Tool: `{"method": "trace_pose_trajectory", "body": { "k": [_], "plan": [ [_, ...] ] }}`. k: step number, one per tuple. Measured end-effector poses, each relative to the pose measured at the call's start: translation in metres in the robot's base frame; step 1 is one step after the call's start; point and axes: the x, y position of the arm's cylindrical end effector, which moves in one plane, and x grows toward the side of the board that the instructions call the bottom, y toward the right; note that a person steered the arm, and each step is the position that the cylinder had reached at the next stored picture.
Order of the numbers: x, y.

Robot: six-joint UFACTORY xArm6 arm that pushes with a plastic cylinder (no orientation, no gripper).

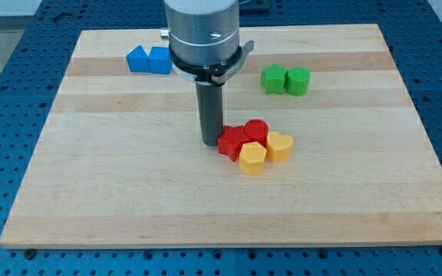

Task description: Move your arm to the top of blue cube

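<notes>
The blue cube point(160, 60) sits near the view's top left on the wooden board point(129, 192), touching a second blue block point(136, 59) on its left. My tip point(209, 143) rests on the board near the middle, well below and to the right of the blue cube. It stands right against the left side of a red star-shaped block point(232, 142). The arm's grey body point(204, 34) hangs above, just right of the blue cube.
A red cylinder point(256, 131) sits beside the red star. Two yellow blocks point(252, 159) point(279, 146) sit below and right of them. Two green blocks point(273, 78) point(298, 80) stand at the upper right.
</notes>
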Motion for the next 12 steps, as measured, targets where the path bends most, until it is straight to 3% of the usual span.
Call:
{"method": "trace_pose_trajectory", "body": {
  "k": [3, 6, 7, 8, 10, 12],
  "plan": [
    [-0.025, -0.037],
    [-0.131, -0.2],
    [-0.177, -0.231],
    [-0.218, -0.215],
    [-0.239, -0.092],
    [-0.222, -0.094]
  ]
}}
